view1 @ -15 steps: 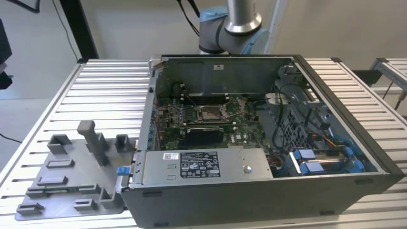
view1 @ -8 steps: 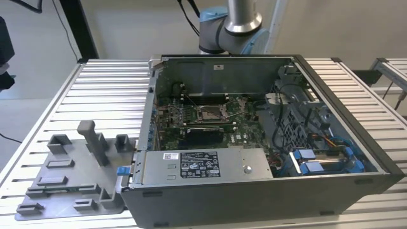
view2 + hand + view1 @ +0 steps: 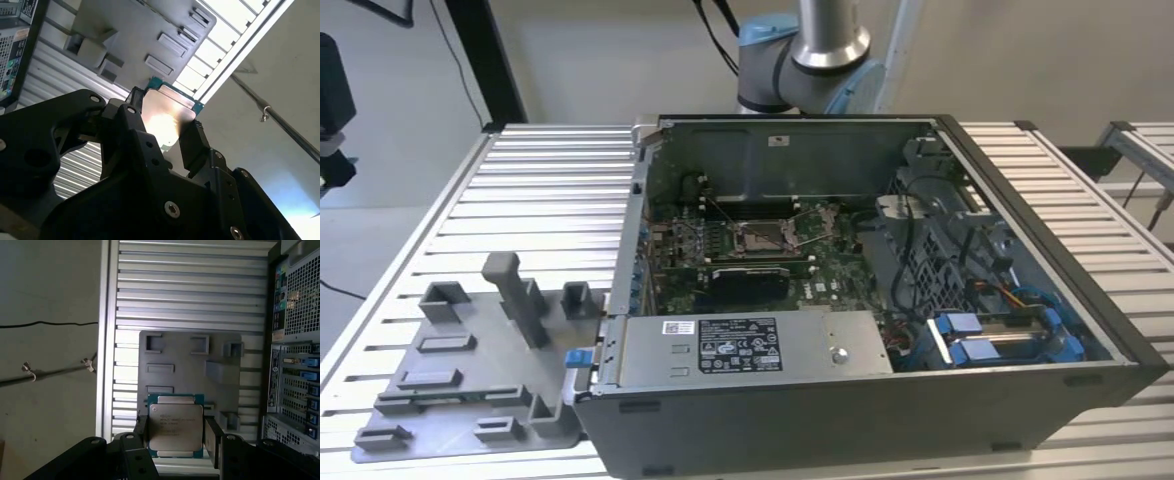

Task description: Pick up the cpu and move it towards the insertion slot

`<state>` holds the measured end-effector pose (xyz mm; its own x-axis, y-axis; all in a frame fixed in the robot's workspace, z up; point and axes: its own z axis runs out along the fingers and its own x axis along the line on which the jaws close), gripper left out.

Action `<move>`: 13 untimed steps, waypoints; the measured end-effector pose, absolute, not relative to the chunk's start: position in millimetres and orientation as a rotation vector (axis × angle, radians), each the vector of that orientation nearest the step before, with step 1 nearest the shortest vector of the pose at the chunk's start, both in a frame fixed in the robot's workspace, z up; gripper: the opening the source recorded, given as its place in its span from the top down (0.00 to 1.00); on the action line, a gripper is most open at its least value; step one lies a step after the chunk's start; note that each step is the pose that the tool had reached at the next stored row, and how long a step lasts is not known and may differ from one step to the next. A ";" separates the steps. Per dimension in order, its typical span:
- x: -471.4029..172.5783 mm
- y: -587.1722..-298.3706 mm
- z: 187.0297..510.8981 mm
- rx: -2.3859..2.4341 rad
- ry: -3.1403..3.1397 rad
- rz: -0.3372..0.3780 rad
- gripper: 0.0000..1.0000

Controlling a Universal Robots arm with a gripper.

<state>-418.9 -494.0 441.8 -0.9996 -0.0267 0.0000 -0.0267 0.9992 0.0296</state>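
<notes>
Ribbed aluminium table (image 3: 547, 200) fills the scene, carrying an open black computer case (image 3: 854, 410) and, at the exterior view's left, a flat grey plastic fixture plate (image 3: 467, 390) with upright blocks. In both wrist views the black two-finger gripper (image 3: 176, 436) holds the cpu (image 3: 176, 426), a thin square chip with a silvery-white metal lid on a green-edged board; its black fingers (image 3: 212, 439) press on two opposite sides, leaving the other edges free. The chip hangs over the grey plate near the table's outer rail, with bare floor beyond the rail and the case's perforated wall beside the plate. Inside the case, the square silver-framed insertion slot (image 3: 765, 237) sits on the green board, uncovered, with the case walls standing around it.
</notes>
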 end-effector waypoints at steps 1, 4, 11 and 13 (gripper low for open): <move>-418.5 -494.0 441.8 0.042 -3.141 -0.046 1.00; -417.2 -494.0 441.8 0.042 -3.140 -0.046 1.00; -414.0 -494.0 441.9 0.042 -3.140 -0.046 1.00; -411.9 -494.0 441.8 0.042 -3.140 -0.046 1.00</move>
